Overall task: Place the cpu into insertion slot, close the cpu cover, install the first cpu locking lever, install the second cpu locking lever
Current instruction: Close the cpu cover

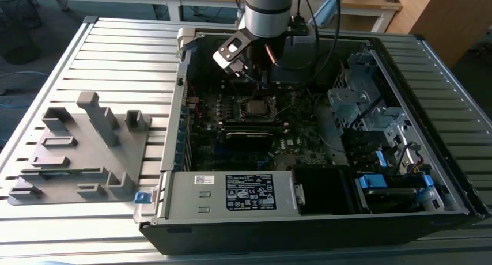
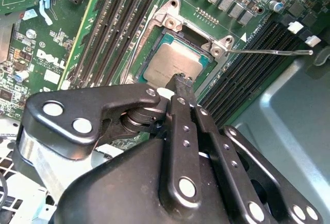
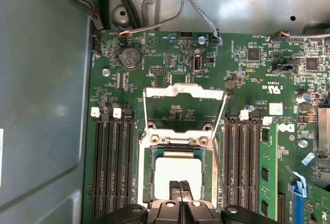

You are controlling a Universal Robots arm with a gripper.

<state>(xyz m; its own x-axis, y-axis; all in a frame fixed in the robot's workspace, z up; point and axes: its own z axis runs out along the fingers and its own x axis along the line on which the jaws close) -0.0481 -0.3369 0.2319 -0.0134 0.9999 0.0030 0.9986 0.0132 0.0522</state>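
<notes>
The cpu (image 3: 178,168), a dull silver square, lies in the insertion slot (image 3: 145,175) on the green motherboard; the second wrist view shows the cpu (image 2: 172,62) there too. The cpu cover (image 3: 185,91), a thin silvery frame with a square window, is swung open away from the socket. Thin wire levers (image 3: 222,112) run along its sides, and one lever (image 2: 268,52) sticks out sideways. My gripper (image 3: 180,189) hovers just over the cpu's edge, fingers pressed together with nothing between them; it also shows in the second wrist view (image 2: 181,81). In the exterior view the gripper (image 1: 248,76) hangs above the slot (image 1: 256,108).
Black memory slots (image 3: 111,172) flank the socket on both sides, and a green memory stick (image 3: 267,172) stands in one. Cables (image 3: 203,13) hang by the case wall. A grey fixture block (image 1: 80,144) sits on the slatted table at the exterior view's left.
</notes>
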